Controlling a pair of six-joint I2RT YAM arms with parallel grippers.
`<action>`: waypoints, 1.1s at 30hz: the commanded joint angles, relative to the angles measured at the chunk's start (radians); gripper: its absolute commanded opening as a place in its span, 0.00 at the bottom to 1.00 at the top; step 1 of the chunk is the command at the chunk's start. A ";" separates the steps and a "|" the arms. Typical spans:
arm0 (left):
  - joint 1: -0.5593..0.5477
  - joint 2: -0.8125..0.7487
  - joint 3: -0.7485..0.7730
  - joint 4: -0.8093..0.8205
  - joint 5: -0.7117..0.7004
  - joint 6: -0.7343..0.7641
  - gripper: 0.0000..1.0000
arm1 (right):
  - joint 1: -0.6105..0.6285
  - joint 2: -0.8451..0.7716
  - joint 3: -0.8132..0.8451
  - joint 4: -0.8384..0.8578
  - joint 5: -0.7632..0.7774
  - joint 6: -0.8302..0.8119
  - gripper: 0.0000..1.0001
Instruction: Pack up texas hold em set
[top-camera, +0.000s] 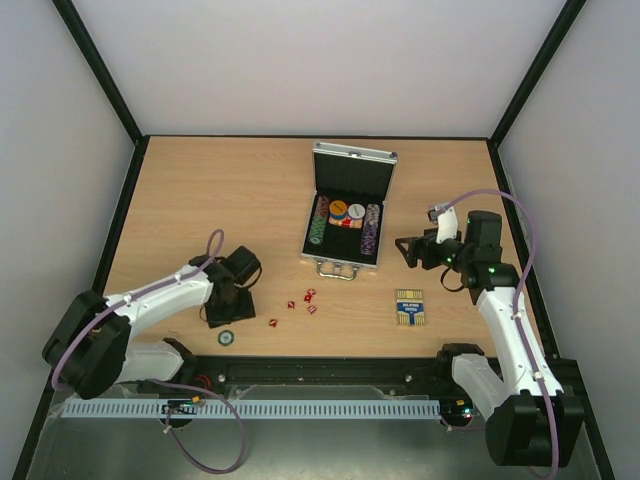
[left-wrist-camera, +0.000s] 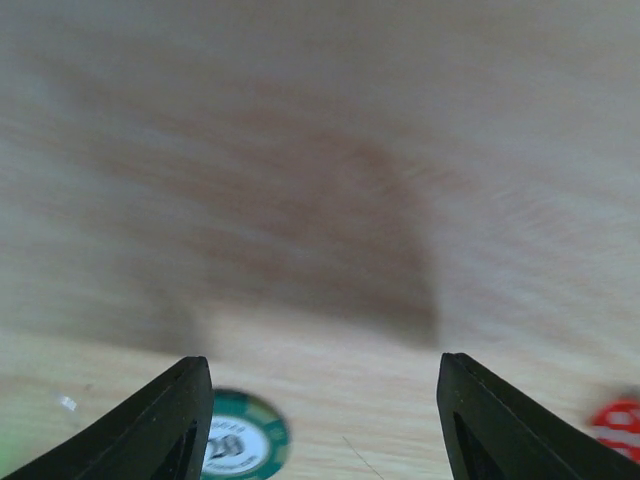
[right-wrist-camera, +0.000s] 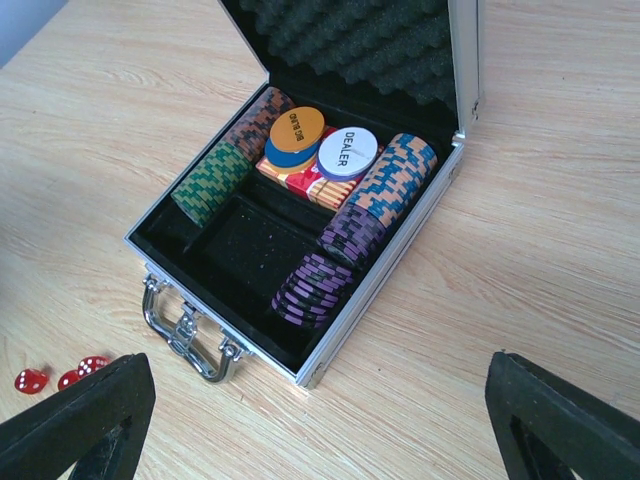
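On the desk the case stands open at the far middle, lid up. Most looks packed: chip rows fill its left and right slots, and a red deck with dealer buttons lies at the far end. The near middle slot is bare.

Left out:
- the deck box, near and right of the case
- one green chip at the near left
- a few red dice between them

Both tools are released and hold nothing. The left tool hangs low just beyond the green chip; the right tool faces the case from the right.
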 joint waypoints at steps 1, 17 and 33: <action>0.007 -0.056 -0.087 -0.080 0.054 -0.113 0.63 | -0.004 -0.017 0.005 -0.017 0.004 -0.012 0.92; 0.037 -0.162 -0.172 -0.126 0.089 -0.130 0.62 | -0.004 0.008 0.006 -0.019 -0.005 -0.016 0.92; 0.038 -0.044 -0.148 0.032 0.127 -0.065 0.49 | -0.004 0.011 0.004 -0.017 0.000 -0.016 0.92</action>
